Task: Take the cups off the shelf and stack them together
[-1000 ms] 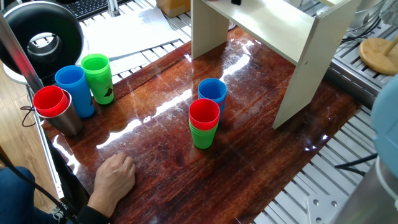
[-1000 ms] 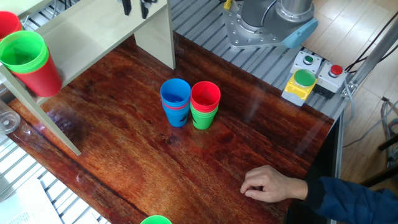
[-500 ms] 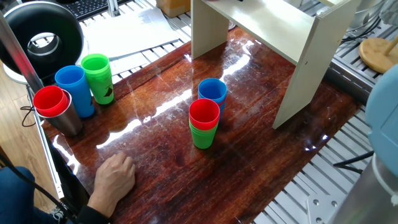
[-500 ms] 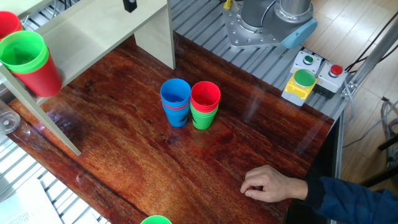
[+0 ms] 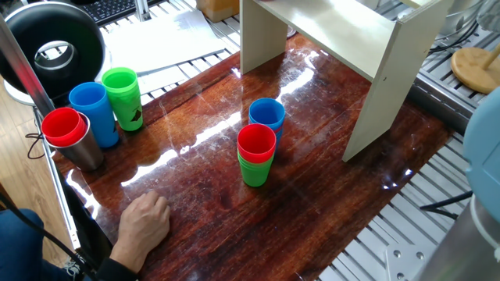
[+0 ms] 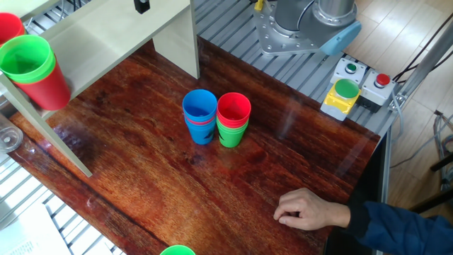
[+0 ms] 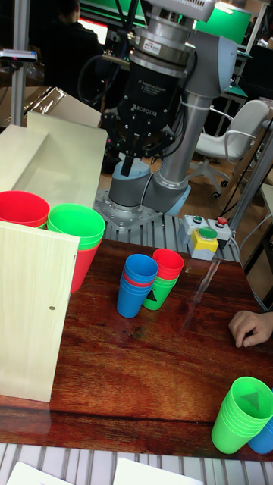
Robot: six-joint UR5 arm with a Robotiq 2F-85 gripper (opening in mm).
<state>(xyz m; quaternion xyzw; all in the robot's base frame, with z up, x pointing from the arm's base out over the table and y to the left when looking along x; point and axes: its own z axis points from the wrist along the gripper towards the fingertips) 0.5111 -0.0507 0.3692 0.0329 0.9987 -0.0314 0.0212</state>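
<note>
On the dark wooden bench we list, nearest first: a person's hand resting loosely curled at the near edge.

Next, mid-bench, a red-topped stack of green cups; touching it behind, a blue-topped cup stack.

At the left edge we record a red cup in a grey metal tumbler, a blue cup and a green cup, close together.

Beyond stands the cream shelf. In the tall fixed view, a green-topped cup stack and a red cup sit beside its panel.

Farthest, the tool hangs above the shelf; we cannot tell whether its fingers are apart or together.
</note>
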